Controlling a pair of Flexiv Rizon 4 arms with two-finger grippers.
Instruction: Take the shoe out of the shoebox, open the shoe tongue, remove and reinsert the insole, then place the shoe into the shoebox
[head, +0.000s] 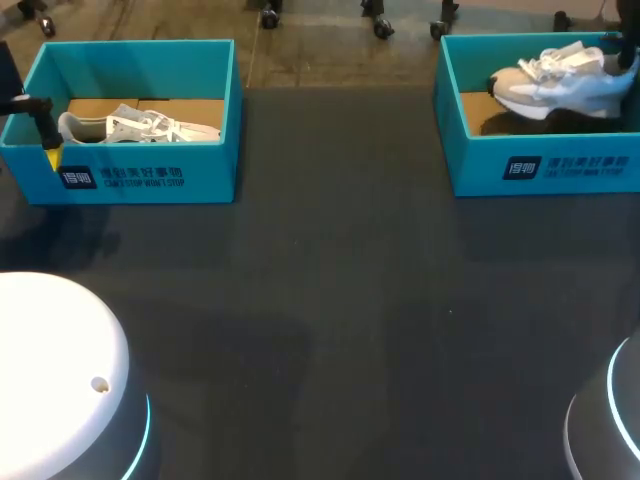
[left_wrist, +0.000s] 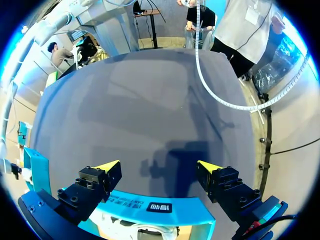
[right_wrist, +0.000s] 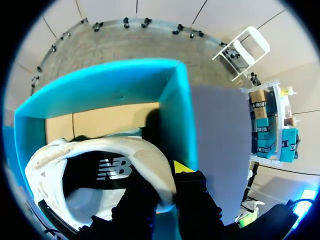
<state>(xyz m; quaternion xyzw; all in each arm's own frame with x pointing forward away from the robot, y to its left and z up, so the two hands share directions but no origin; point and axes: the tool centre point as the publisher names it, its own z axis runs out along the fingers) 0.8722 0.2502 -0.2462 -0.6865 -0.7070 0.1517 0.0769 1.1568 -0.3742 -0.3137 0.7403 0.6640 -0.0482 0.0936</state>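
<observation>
A white and grey shoe (head: 556, 82) hangs tilted over the right teal shoebox (head: 545, 165), its toe toward the box's left side. My right gripper (head: 626, 58) holds it at the heel. In the right wrist view this gripper (right_wrist: 162, 187) is shut on the heel collar of the shoe (right_wrist: 100, 150), one finger inside and one outside; the black insole (right_wrist: 105, 172) shows inside, the shoebox wall (right_wrist: 172, 115) beyond. My left gripper (head: 50, 150) stands open at the left shoebox (head: 150, 175), where a second white shoe (head: 140, 127) lies. The left wrist view shows that gripper (left_wrist: 159, 167) open above the box's wall (left_wrist: 155, 205).
The two teal shoeboxes stand at the table's far corners. Dark tabletop (head: 340, 300) stretches between and in front of them. The arms' rounded bases (head: 60, 380) rise at the near corners.
</observation>
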